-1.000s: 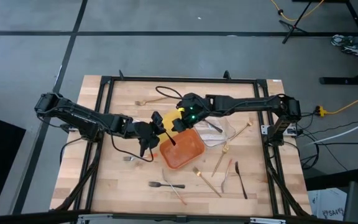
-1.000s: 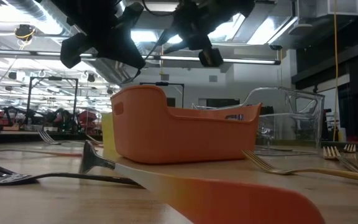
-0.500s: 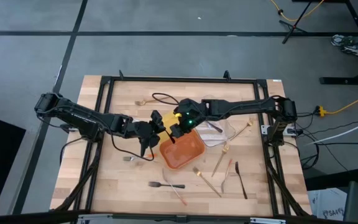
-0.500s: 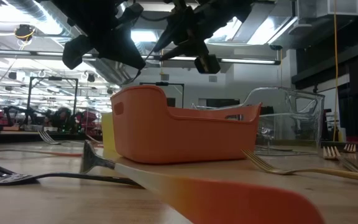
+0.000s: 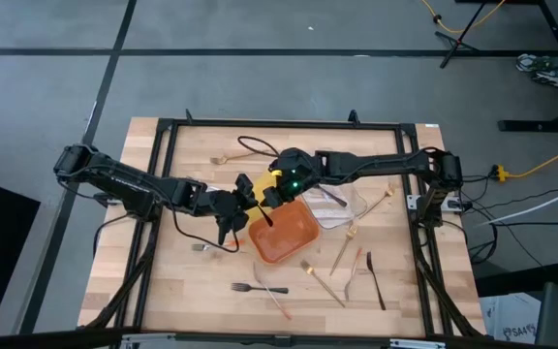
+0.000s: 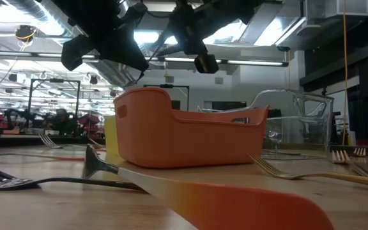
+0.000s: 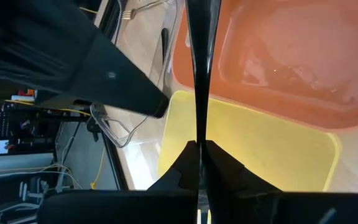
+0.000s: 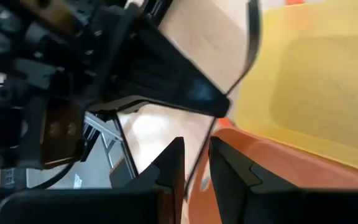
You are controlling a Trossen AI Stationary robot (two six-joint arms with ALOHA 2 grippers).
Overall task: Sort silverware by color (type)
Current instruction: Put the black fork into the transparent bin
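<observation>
My left gripper (image 5: 247, 199) (image 7: 199, 146) is shut on a thin black utensil (image 5: 263, 212) (image 7: 199, 74) that hangs over the seam between the yellow tray (image 5: 275, 177) and the orange tray (image 5: 285, 235). My right gripper (image 5: 272, 195) (image 8: 196, 158) stands open close by. One finger is on each side of the black utensil's shaft (image 8: 199, 163), which runs through the gap. I cannot tell whether they touch it. More silverware lies on the table: gold forks (image 5: 343, 250), a black fork (image 5: 258, 288), and an orange-handled piece (image 5: 279, 304). My left gripper pinches the black utensil (image 7: 199, 138) partway along its shaft between its two fingertips. The fingers lie across it, so the utensil runs crosswise to them, slanting down. It is lifted clear above the trays.
A clear tray (image 5: 355, 206) with silverware in it stands right of the orange one. Another black utensil (image 5: 376, 281) lies at the near right, and a gold fork (image 5: 225, 157) and a black cable (image 5: 256, 145) at the far side. A metal frame (image 5: 163, 184) borders the table.
My right gripper has crept a little toward the table's left, closer to my left gripper and the black utensil, its finger gap unchanged. My left gripper and the utensil have kept still.
</observation>
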